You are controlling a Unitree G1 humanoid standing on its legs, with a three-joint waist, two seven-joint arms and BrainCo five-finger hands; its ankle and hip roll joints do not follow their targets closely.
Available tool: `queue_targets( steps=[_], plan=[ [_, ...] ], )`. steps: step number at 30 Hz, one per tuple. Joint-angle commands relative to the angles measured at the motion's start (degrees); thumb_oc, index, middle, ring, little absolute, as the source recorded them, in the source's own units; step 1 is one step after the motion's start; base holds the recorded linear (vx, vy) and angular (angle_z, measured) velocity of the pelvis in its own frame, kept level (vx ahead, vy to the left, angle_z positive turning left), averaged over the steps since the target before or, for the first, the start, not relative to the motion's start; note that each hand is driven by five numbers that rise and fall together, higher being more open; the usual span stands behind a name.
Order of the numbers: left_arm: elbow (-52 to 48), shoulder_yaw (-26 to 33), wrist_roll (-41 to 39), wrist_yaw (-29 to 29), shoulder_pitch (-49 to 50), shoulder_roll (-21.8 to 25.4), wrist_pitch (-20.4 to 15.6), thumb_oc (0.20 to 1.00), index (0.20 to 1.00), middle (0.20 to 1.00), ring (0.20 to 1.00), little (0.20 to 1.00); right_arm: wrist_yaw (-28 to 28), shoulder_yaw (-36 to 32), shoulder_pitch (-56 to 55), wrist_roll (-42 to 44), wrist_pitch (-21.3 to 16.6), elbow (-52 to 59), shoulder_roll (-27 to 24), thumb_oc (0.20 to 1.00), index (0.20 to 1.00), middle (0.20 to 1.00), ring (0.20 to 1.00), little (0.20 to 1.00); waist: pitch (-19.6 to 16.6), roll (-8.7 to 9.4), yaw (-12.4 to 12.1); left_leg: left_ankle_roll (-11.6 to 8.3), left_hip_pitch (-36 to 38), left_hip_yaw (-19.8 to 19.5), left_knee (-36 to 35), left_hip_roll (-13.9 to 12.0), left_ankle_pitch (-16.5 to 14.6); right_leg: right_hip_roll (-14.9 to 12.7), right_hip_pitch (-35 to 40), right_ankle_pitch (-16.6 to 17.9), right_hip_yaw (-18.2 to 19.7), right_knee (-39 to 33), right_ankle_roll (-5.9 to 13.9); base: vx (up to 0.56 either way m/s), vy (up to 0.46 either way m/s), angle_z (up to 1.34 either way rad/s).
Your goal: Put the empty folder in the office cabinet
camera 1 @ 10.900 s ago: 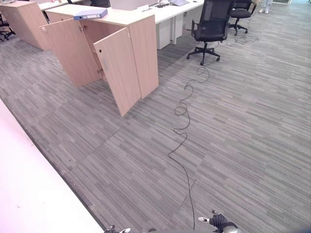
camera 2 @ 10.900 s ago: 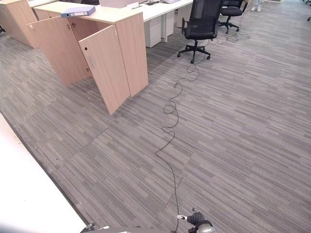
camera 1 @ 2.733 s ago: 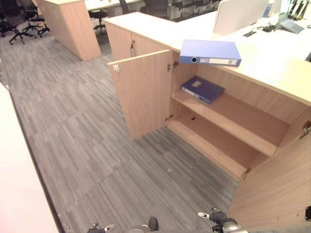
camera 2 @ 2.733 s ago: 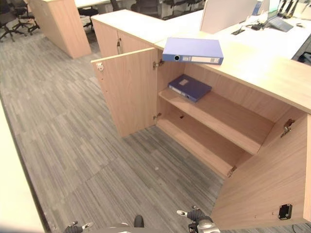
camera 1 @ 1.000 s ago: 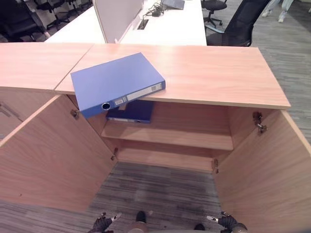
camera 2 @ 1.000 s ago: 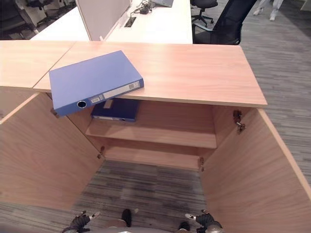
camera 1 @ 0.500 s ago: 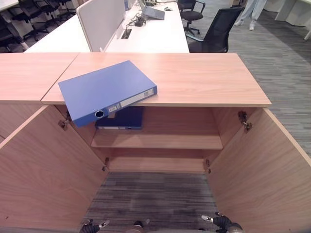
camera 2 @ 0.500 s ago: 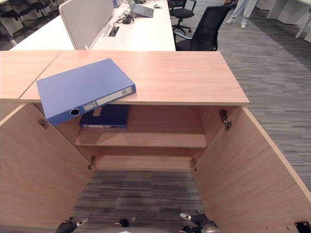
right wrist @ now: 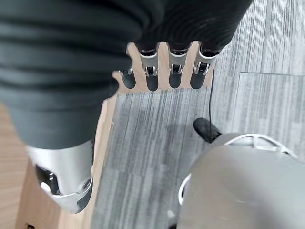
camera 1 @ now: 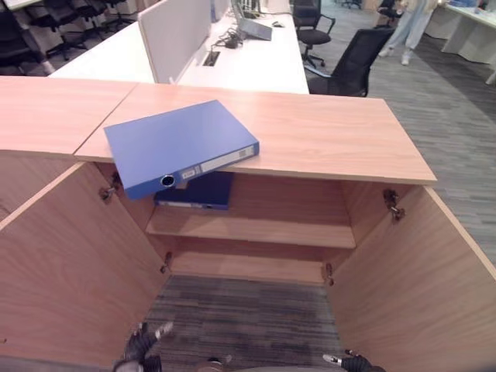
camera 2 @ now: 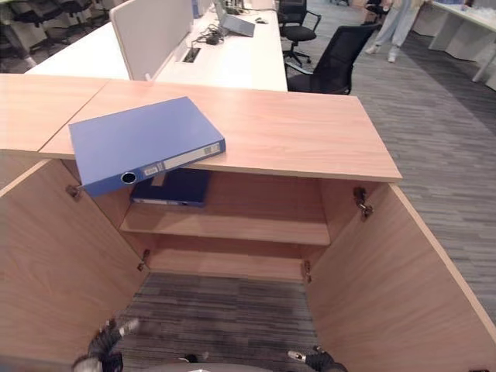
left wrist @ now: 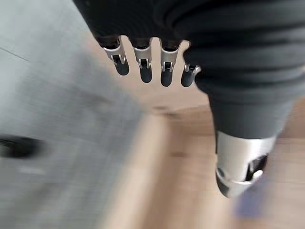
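Item one, the blue folder (camera 1: pixel 180 145): we find it lying flat on the wooden top of the office cabinet (camera 1: pixel 325 136), near the left front corner, turned askew, with its spine end overhanging the front edge. Neither hand touches it.

Item two, the cabinet itself: both doors stand swung wide, the left door (camera 1: pixel 74 256) and the right door (camera 1: pixel 422 279) flanking the opening. Inside, we count an upper shelf (camera 1: pixel 263 230) and a lower level beneath it. A darker blue folder (camera 1: pixel 198 194) lies flat at the left end of the upper shelf, directly below the overhanging one. The rest of that shelf is bare wood.

Item three, surroundings: a second wooden cabinet top (camera 1: pixel 54 108) adjoins on the left. Behind, we note a white table (camera 1: pixel 256 62) with a pale divider screen (camera 1: pixel 172 35) and a laptop (camera 2: pixel 235 25). A black office chair (camera 1: pixel 353 58) stands behind the cabinet to the right, with another chair farther back. A person's legs (camera 1: pixel 407 27) show in the far aisle on grey striped carpet (camera 1: pixel 457 132).

Item four, hands: the left hand (camera 1: pixel 142 342) sits low before the left door, fingers straight and spread, holding nothing. The right hand (right wrist: pixel 162 64) hangs low by the right door, fingers likewise straight and empty.
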State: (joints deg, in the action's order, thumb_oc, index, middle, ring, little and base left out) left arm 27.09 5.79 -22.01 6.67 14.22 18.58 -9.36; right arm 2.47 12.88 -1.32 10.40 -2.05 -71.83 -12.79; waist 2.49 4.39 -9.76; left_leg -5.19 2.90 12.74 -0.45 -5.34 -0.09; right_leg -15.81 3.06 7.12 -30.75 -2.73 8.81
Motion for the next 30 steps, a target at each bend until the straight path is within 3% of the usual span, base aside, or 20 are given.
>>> queue_targets(
  steps=[1, 3, 4, 5, 9, 14, 20, 30],
  plan=[
    [-12.1, 8.2, 7.6, 3.7, -1.1, 4.4, -2.5, 1.0, 1.0, 1.0, 1.0, 1.0, 0.1, -1.5, 2.7, -1.7, -0.4, -1.7, 0.0, 1.0, 1.0, 1.0, 1.0, 1.0, 1.8, -1.36, -3.5, 1.47, -4.7, -2.5, 5.9, -1.0, -6.5, -2.6, 2.6, 2.6, -7.8, -1.8, 4.86, 0.01, -0.045, 0.08],
    [-15.5, 10.3, 11.0, 4.7, -0.5, 4.7, -1.9, 1.0, 1.0, 1.0, 1.0, 1.0, 0.1, -1.5, 2.4, -2.1, -0.3, -1.7, 0.3, 1.0, 1.0, 1.0, 1.0, 1.0, 2.0, -1.07, -3.9, 1.33, -4.7, -2.6, 6.1, -1.2, -6.8, -2.5, 2.8, 2.4, -7.9, -1.8, 4.86, 0.02, -0.059, 0.05],
    [-20.8, 13.7, 17.5, 7.0, -0.3, 5.9, -1.7, 1.0, 1.0, 1.0, 1.0, 1.0, -0.1, -1.6, 2.1, -2.4, -0.1, -2.0, 0.7, 1.0, 1.0, 1.0, 1.0, 1.0, 2.4, -0.64, -4.9, 1.03, -4.9, -2.9, 6.5, -1.5, -7.1, -2.5, 3.2, 2.2, -8.1, -1.7, 4.9, 0.02, -0.071, 0.04],
    [-21.1, 13.8, 17.6, 7.0, -0.2, 5.8, -1.5, 1.0, 1.0, 1.0, 1.0, 1.0, -0.1, -1.6, 2.1, -2.4, -0.1, -2.0, 0.8, 1.0, 1.0, 1.0, 1.0, 1.0, 2.4, -0.62, -4.9, 1.02, -4.9, -2.9, 6.5, -1.5, -7.1, -2.5, 3.2, 2.2, -8.1, -1.7, 4.9, 0.02, -0.087, 0.07],
    [-30.3, 18.9, 35.0, 14.4, -0.6, 10.0, -1.1, 1.0, 1.0, 1.0, 1.0, 1.0, -0.2, -0.1, 1.7, -2.9, -0.1, -1.8, 2.5, 1.0, 1.0, 1.0, 1.0, 1.0, 3.3, 0.4, -6.8, 0.19, -4.8, -3.1, 6.7, -2.4, -7.4, -2.3, 3.9, 1.8, -8.6, -1.6, 4.9, 0.01, -0.072, 0.06],
    [-38.9, 20.9, 47.7, 20.4, -0.1, 14.7, -0.9, 1.0, 1.0, 1.0, 1.0, 1.0, 0.2, 2.5, 1.0, -3.7, -0.2, -1.9, 4.6, 1.0, 1.0, 1.0, 1.0, 1.0, 4.0, 1.75, -7.8, -0.76, -3.7, -2.4, 5.1, -3.4, -6.7, -1.5, 4.4, 1.4, -8.8, -2.0, 4.75, 0.0, -0.074, 0.01],
    [-45.6, 20.1, 54.1, 22.5, 1.2, 16.1, -2.1, 1.0, 1.0, 1.0, 1.0, 1.0, 0.6, 3.7, 0.9, -3.4, -0.8, -2.3, 5.3, 1.0, 1.0, 1.0, 1.0, 1.0, 3.5, 2.42, -8.1, -1.54, -2.1, -1.6, 1.9, -4.1, -5.1, -0.7, 4.2, 0.8, -8.3, -2.2, 4.6, 0.0, -0.045, -0.06],
    [-54.4, 10.1, 61.8, 19.6, -3.8, 27.8, -5.9, 1.0, 1.0, 1.0, 1.0, 1.0, 0.6, 7.3, 2.3, -4.9, -1.5, -0.8, 5.0, 1.0, 1.0, 1.0, 1.0, 1.0, 1.6, 2.02, -5.5, -2.28, 0.5, 0.0, -1.3, -5.0, -3.8, 0.4, 3.8, 0.2, -6.5, -2.3, 4.77, 0.01, -0.005, -0.08]
  ],
)
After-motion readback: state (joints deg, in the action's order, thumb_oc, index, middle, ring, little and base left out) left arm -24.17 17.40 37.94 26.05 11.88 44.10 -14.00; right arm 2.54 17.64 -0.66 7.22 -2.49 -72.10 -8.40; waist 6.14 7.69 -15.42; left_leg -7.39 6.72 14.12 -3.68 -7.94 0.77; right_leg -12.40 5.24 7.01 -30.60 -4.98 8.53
